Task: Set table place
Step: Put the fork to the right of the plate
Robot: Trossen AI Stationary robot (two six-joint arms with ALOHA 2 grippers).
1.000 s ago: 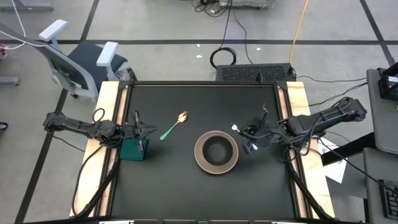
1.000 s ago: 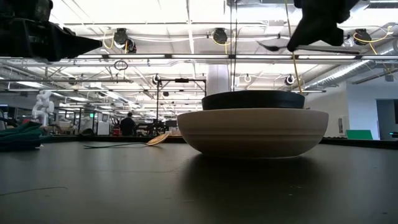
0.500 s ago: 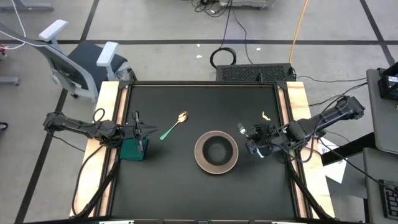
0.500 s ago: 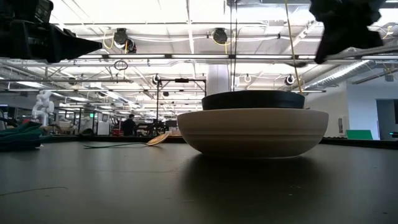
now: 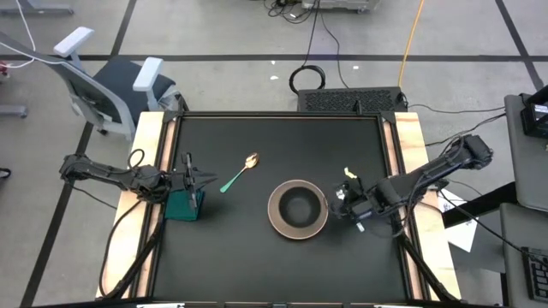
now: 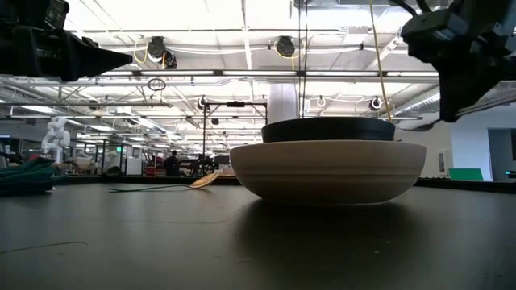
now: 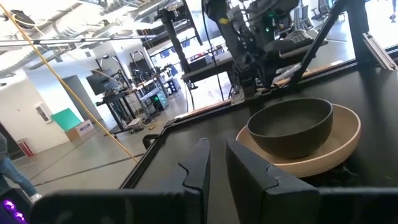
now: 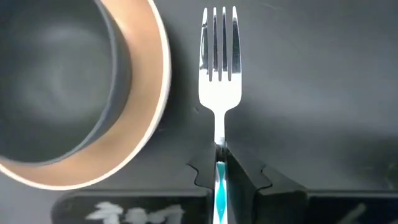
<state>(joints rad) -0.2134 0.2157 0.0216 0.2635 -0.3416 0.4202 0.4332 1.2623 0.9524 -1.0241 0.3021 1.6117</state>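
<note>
Fork in right gripper

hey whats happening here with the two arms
A place is being set on the table. The right gripper is shut on a fork, holding it by the handle just right of the plate, tines clear of the rim. A black bowl sits in the plate. The spoon lies apart, up and left of the plate. The left gripper waits at the table's left side above a green cloth.
</note>
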